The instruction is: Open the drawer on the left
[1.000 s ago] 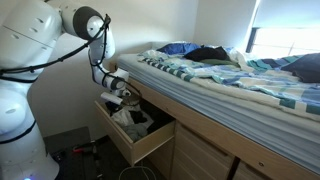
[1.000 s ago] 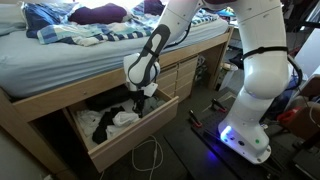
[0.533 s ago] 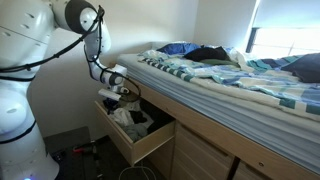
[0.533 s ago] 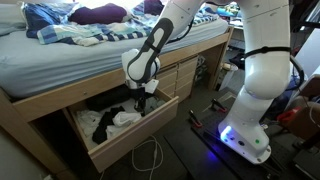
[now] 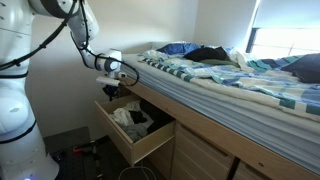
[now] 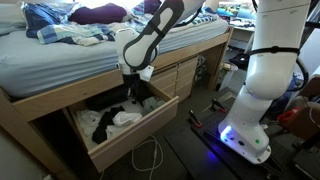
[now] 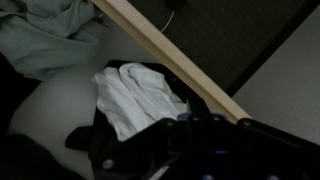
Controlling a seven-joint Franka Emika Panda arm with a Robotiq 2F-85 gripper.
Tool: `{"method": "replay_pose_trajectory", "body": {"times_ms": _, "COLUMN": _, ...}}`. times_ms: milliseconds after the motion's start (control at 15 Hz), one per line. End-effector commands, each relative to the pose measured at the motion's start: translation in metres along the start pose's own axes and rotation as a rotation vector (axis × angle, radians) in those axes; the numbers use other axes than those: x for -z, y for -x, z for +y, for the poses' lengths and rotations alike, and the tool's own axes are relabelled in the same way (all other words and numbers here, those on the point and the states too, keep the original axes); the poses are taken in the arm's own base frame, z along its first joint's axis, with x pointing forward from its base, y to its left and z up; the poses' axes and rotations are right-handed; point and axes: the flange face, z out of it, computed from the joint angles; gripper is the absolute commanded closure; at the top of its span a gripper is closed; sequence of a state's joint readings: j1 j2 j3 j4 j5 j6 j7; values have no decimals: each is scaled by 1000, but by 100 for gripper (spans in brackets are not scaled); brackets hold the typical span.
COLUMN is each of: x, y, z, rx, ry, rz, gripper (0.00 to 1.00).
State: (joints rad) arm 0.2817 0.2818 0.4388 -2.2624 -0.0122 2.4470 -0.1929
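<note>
The drawer [image 5: 150,148] stands pulled out from under the bed in both exterior views [image 6: 140,130]. White and dark clothes [image 5: 133,120] lie inside it [image 6: 110,120]. My gripper [image 5: 110,94] hangs above the drawer's front corner, clear of the wood, just below the mattress edge [image 6: 133,92]. In the wrist view its dark fingers [image 7: 195,108] appear closed together and empty. Below them lie a white cloth [image 7: 135,95] and the drawer's tan front rim [image 7: 170,60].
The bed with striped bedding [image 5: 220,80] overhangs the drawer [image 6: 70,45]. Closed wooden drawer fronts [image 5: 200,155] follow along the frame [image 6: 185,75]. The white robot base [image 6: 255,110] stands on the floor, with a cable [image 6: 150,160] in front of the drawer.
My gripper has risen almost straight up from the drawer's front edge. The drawer has stayed open in the same place.
</note>
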Motion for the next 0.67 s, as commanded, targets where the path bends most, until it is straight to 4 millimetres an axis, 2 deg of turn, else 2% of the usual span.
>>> {"method": "replay_pose_trajectory", "body": {"times_ms": 0, "x": 45, "y": 12, "z": -21, "rx": 23, "ry": 60, "rz": 47, "gripper": 100}}
{"method": "replay_pose_trajectory", "body": {"times_ms": 333, "x": 86, "y": 15, "z": -42, "rx": 47, "ry": 110, "rz": 107, "gripper": 100}}
{"method": "replay_pose_trajectory", "body": {"times_ms": 400, "x": 93, "y": 16, "z": -46, "rx": 50, "ry": 120, "rz": 119, "gripper": 90}}
{"method": "replay_pose_trajectory", "body": {"times_ms": 467, "x": 99, "y": 17, "z": -50, "rx": 51, "ry": 129, "rz": 131, "gripper": 72}}
{"method": "replay_pose_trajectory", "body": {"times_ms": 600, "x": 114, "y": 18, "z": -56, "rx": 63, "ry": 153, "rz": 155, "gripper": 58}}
